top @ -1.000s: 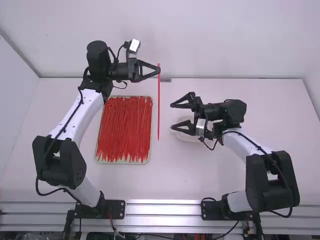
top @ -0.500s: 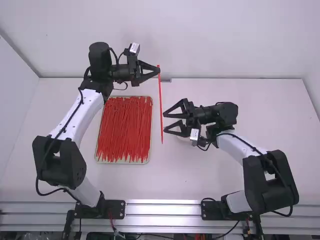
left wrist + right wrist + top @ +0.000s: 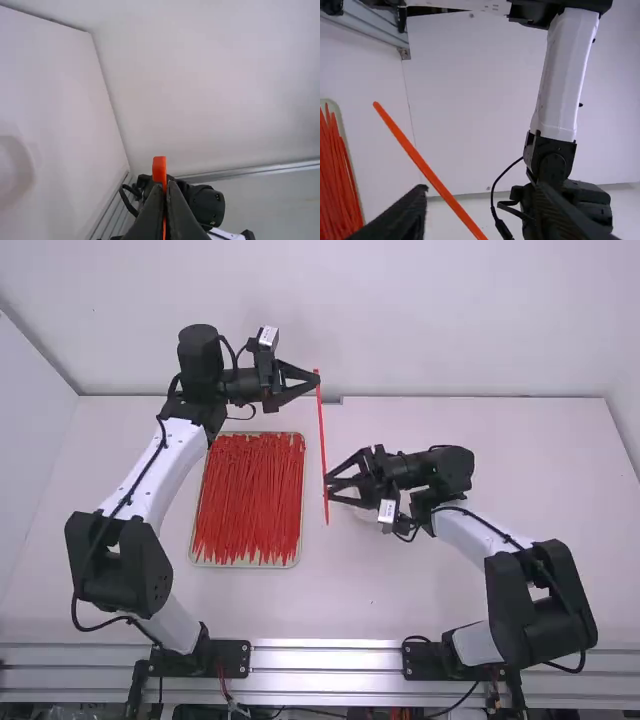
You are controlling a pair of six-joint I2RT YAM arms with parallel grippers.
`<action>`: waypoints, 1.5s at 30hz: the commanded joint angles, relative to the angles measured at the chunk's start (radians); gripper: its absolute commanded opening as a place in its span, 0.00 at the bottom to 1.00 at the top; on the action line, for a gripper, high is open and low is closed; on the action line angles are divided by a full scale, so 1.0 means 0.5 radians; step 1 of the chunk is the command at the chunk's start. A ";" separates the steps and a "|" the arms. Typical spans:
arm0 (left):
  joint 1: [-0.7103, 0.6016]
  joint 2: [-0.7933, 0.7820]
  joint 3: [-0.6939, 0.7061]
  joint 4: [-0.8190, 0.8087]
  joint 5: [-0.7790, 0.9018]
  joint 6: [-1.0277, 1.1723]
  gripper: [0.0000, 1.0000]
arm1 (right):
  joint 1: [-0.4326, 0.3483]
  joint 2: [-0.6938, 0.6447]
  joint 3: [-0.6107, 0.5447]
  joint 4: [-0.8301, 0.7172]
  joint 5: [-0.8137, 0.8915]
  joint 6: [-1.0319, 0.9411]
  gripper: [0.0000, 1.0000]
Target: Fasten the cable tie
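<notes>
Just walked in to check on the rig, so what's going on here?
The left gripper is shut on one end of a single red cable tie, holding it in the air beside the tray of spare ties. The right gripper is open around the tie's free end, not yet gripping. The tie is not looped.

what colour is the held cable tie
The cable tie is red-orange, clearest in the right wrist view.

White table [image 3: 560, 540], plain white walls [image 3: 450, 310], seemingly aluminium front rail [image 3: 330, 652]
</notes>
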 commanded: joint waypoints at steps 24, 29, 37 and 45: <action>-0.008 -0.005 0.059 0.006 0.022 0.062 0.02 | 0.063 -0.002 -0.006 -0.003 0.003 0.050 0.03; -0.007 -0.005 0.059 0.006 0.021 0.063 0.02 | 0.063 -0.002 -0.006 0.000 0.003 0.126 0.00; -0.002 -0.005 0.051 0.005 0.021 0.143 0.02 | 0.063 -0.003 -0.006 -0.001 0.124 0.510 0.00; -0.014 -0.005 0.038 -0.035 0.017 0.191 0.02 | 0.011 -0.003 -0.021 -0.024 0.102 0.911 0.00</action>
